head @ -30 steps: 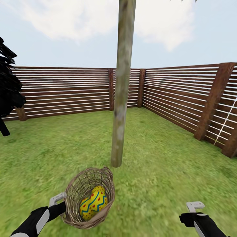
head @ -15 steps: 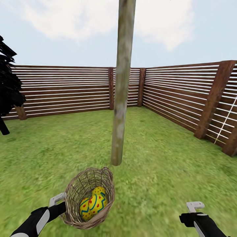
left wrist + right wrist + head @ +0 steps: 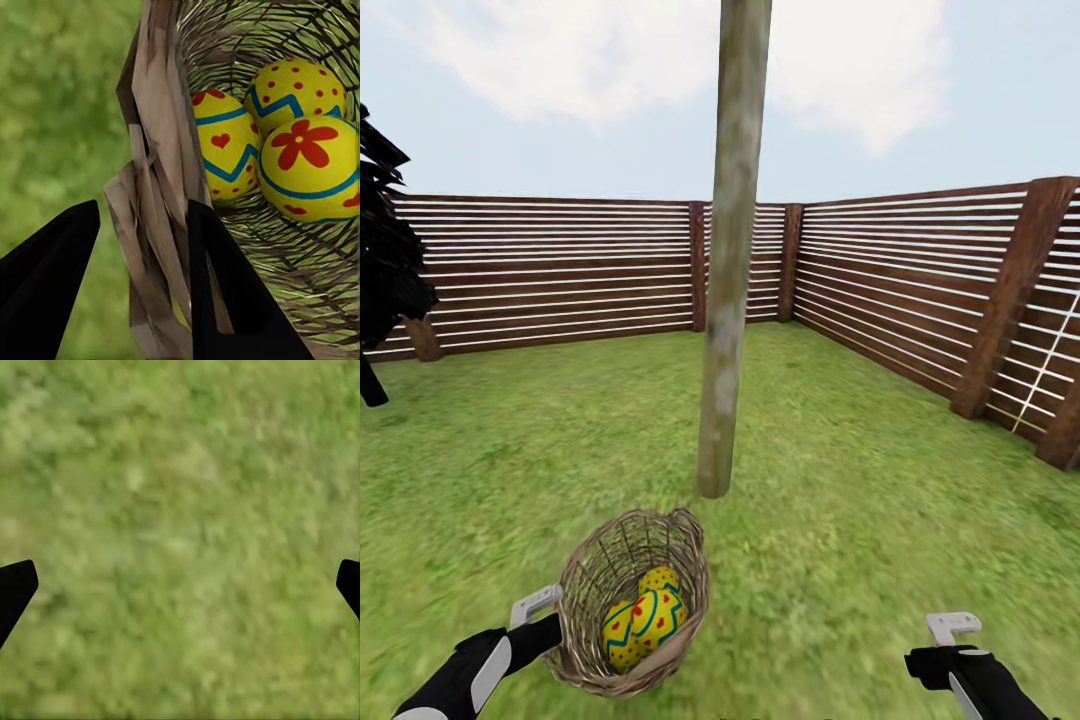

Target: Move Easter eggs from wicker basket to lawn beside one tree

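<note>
Eggs [image 3: 642, 620] resettled in wicker basket [image 3: 585, 590]; left tool [image 3: 142, 247] clamping its rim, right tool [image 3: 180, 585] spread wide.

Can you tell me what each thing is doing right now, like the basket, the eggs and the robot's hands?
wicker basket: off the grass, tilted, rim pinched by the left gripper
three Easter eggs: all inside the basket, huddled together
right gripper: open, empty, over the lawn
tree: upright, just beyond the basket
</note>
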